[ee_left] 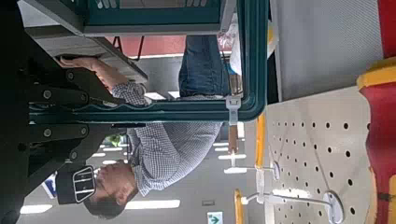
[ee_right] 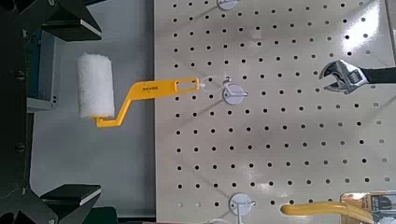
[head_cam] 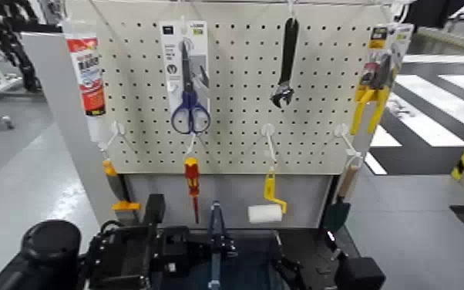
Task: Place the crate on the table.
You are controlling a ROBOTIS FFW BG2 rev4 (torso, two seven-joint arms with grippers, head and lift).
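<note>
Black and bulky, the left arm [head_cam: 50, 251] is seen at the lower left of the head view, nearest the camera, with its forearm stretched inward toward the centre. At its tip, the left end effector [head_cam: 221, 245] is closed on the lighter blue handle bar [head_cam: 216, 224] of the crate [head_cam: 248, 262], a dark navy-blue plastic box that is partly cut off by the lower edge of the head view. The crate lies directly at this end effector, with the bar running past its tip. In the left wrist view, the crate's rounded rim and side are seen close to the same end effector. To the crate's right, the right end effector [head_cam: 312, 266] is held open with its fingers wide apart and nothing between them. Part of the black desk [head_cam: 306, 237] is visible beside the crate; whether the crate's underside touches it cannot be told. Behind, a beige pegboard [head_cam: 235, 146] is hung with tools, among them blue-handled scissors [head_cam: 190, 112], an adjustable wrench [head_cam: 286, 65], a red and yellow screwdriver [head_cam: 193, 181] and a white paint roller [head_cam: 266, 214]. A person in a checked shirt [ee_left: 177, 149] is seen beyond the crate in the left wrist view.
</note>
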